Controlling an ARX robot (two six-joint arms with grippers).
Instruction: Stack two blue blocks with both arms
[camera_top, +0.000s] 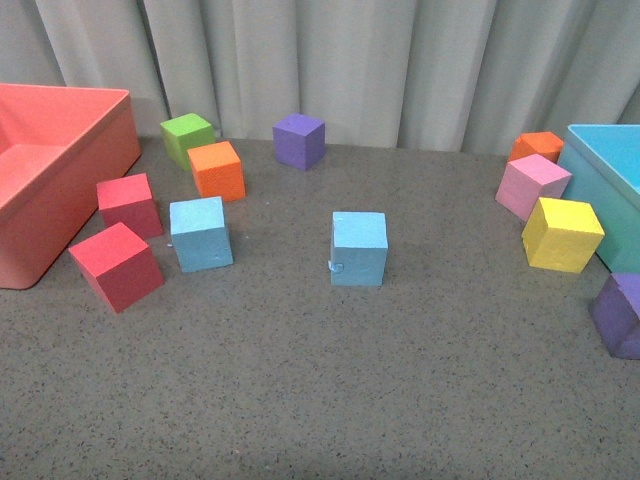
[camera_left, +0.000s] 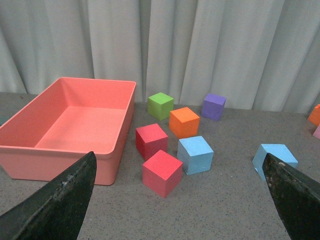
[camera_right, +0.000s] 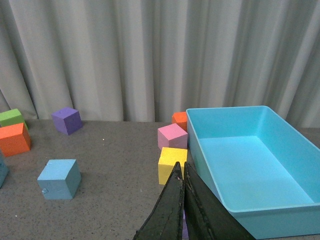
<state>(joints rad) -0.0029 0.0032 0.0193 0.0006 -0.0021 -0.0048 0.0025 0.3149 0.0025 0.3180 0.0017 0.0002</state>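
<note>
Front view first: neither arm shows here, and both targets sit on the grey table (camera_top: 320, 400), nothing stacked yet. The left blue block (camera_top: 201, 233) stands just beside two red cubes (camera_top: 117, 264), near the salmon bin (camera_top: 70, 93). The nicked blue block (camera_top: 359, 248) stands alone mid-table, well apart from its partner. With that clear space all round, it looks the natural base for the stack.

Over on the left wrist view, the left jaws hang wide open and empty, their black fingers (camera_left: 57, 202) framing the cluster. They seem lined up for an approach on the left blue block (camera_left: 195, 154). The red neighbours could crowd that grasp.

The right wrist view tells another story. The right jaws are pressed together on nothing, fingers (camera_right: 172, 210) hovering by the turquoise bin (camera_right: 227, 109). They would need to part before taking the nicked blue block (camera_right: 59, 179).
</note>
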